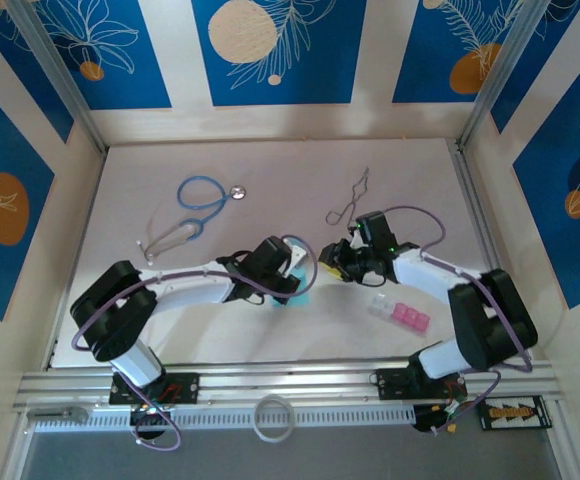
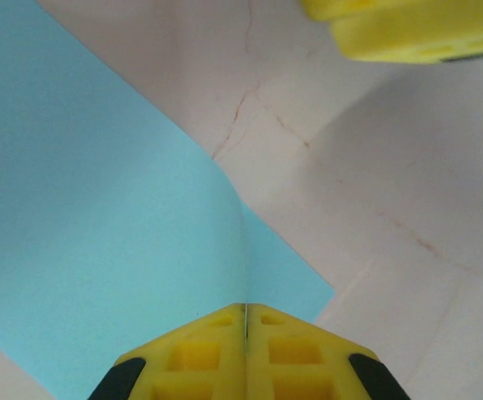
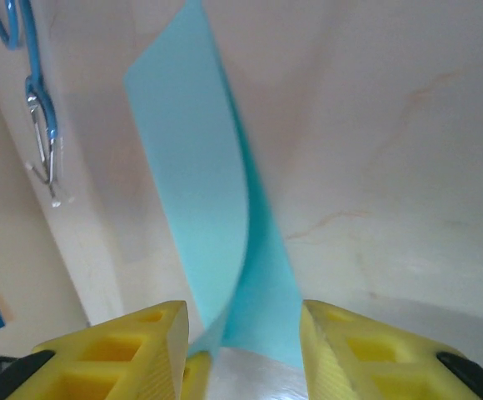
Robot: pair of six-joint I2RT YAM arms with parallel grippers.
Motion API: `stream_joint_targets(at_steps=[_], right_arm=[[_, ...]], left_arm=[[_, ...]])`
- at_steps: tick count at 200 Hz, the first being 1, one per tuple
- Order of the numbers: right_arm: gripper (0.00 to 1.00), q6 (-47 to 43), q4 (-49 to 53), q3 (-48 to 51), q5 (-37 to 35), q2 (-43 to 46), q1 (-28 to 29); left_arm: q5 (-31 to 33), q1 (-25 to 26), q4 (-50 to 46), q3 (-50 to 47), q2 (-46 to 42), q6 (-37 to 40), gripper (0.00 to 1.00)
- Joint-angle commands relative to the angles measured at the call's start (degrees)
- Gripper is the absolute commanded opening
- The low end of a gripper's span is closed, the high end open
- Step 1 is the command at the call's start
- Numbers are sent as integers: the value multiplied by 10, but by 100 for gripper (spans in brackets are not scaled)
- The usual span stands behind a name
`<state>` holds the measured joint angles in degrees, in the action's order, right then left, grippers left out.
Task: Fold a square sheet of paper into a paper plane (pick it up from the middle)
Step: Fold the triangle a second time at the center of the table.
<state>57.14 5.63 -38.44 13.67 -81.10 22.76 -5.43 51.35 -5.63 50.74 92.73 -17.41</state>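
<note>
Where the two arms meet, a little toward 6 o'clock from the middle of the pale table point(image 1: 270, 170), everything in use is gathered. The left arm point(image 1: 170, 290) reaches in from 8 o'clock and the right arm point(image 1: 440, 285) from 4 o'clock. A blue-tubed stethoscope point(image 1: 202, 200) lies at 10 o'clock, well apart from both.

The square sheet of paper point(image 1: 303, 294) sits between the two wrists, and from above only a turquoise sliver of it shows under them. Seen from the left wrist, the paper point(image 2: 100, 233) is a plain light turquoise sheet that bends in a soft curve toward the fingers. The left gripper point(image 2: 246, 315) has its yellow jaws pressed together on the paper's edge, pinching it. The right gripper point(image 3: 243, 325) has its jaws spread, and the lifted, curled paper point(image 3: 196, 167) is still beyond them. Neither pad touches it yet.

Small pink and clear plastic blocks point(image 1: 402, 314) lie at 4 o'clock, just beside the right arm.
</note>
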Motion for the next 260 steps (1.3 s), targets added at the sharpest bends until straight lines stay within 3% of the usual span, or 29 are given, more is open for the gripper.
stream_joint_targets(at_steps=[1,48,86,154,201,260], right_arm=[[38,-24,3,41,-59,56,3],[12,-19,-43,76,50,68,15],[2,9,-62,66,10,16,82],[0,26,-64,50,-12,-54,116],[0,3,44,27,-70,-86,127],[0,-10,62,15,-72,-97,126]], left_arm=[[-94,-17,39,-7,1,-70,0],[-142,-30,127,-38,16,-157,0],[-141,-30,146,-49,24,-173,0],[-132,-31,144,-58,19,-173,0],[-143,-42,144,-67,19,-171,0],[-166,-72,138,-74,30,-147,0]])
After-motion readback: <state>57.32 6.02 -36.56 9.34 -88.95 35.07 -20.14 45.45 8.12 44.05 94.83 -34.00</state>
